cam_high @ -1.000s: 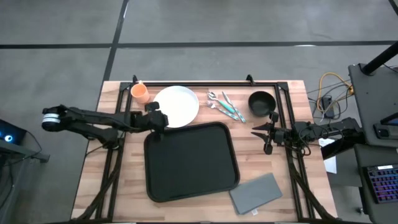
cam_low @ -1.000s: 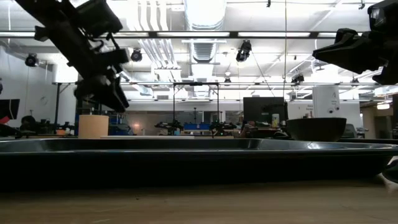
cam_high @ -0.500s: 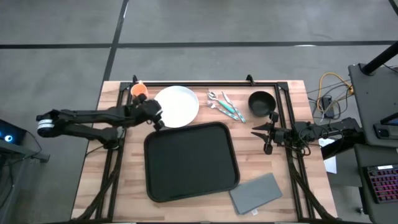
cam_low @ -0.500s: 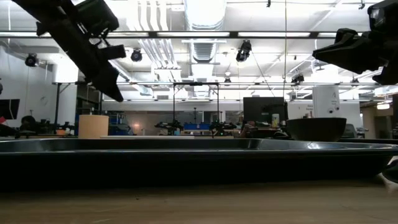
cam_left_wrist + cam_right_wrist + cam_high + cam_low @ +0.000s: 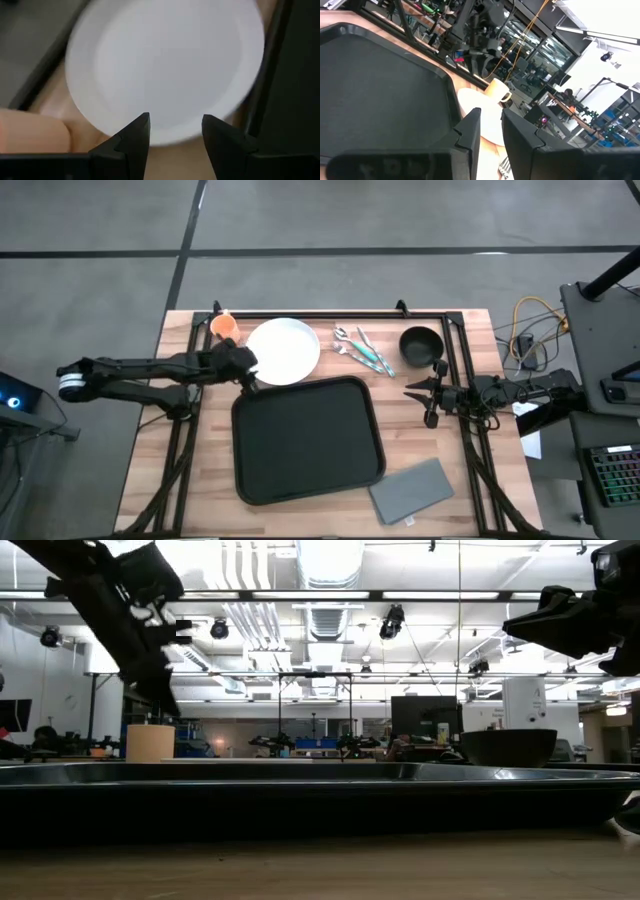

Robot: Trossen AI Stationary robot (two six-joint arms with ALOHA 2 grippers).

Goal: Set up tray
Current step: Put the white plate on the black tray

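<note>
**Left arm lines up on plate, tray bare**

Tray (image 5: pixel 307 440) sits mid-desk (image 5: pixel 450 510), nothing on it. Left gripper (image 5: pixel 243 366) hovers at the near edge of the white plate (image 5: pixel 288 348), fingers (image 5: pixel 134 134) partly open, holding nothing. Right gripper (image 5: pixel 422 393) waits beside the black bowl (image 5: pixel 422 344), 2 fingers narrowly parted, nothing held. Tray looks stiff, light, slick plastic; likely best taken by the raised rim.

left gripper (image 5: pixel 246 368) beside plate (image 5: pixel 290 345) (white), tray (image 5: pixel 306 438)
</note>
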